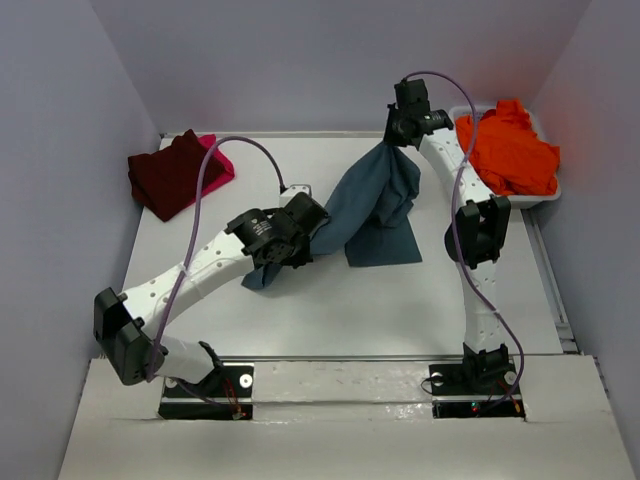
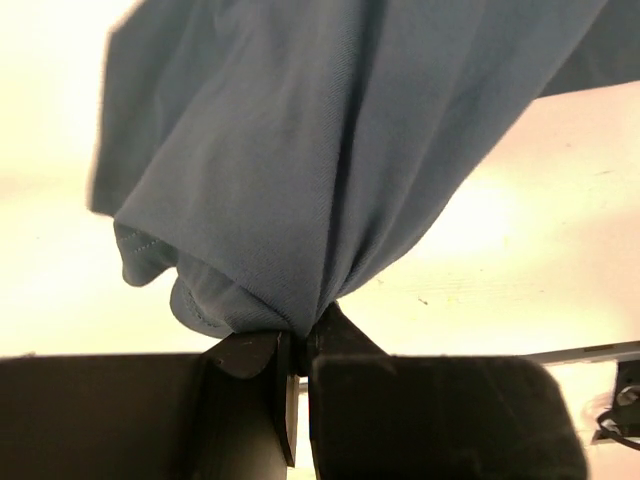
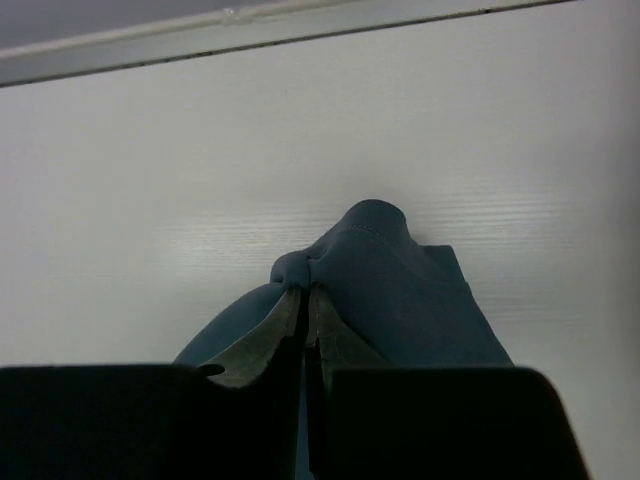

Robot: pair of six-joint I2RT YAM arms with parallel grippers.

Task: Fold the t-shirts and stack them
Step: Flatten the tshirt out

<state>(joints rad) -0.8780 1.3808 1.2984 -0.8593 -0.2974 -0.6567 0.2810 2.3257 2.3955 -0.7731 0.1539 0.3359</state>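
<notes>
I rate slip as the main risk: each pinch takes only a small gather of the teal-blue t-shirt (image 1: pixel 375 205), which hangs twisted over the centre of the table (image 1: pixel 350 310), so pulling apart could free it. The left gripper (image 2: pixel 298 335), arm stretched toward centre, clamps its near-left end; the right gripper (image 3: pixel 304 300), raised at far right, clamps its far end.

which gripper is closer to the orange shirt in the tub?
Right. The right gripper sits just left of the orange shirt in the top view; the left gripper is much farther to its left, lower in the view.
</notes>
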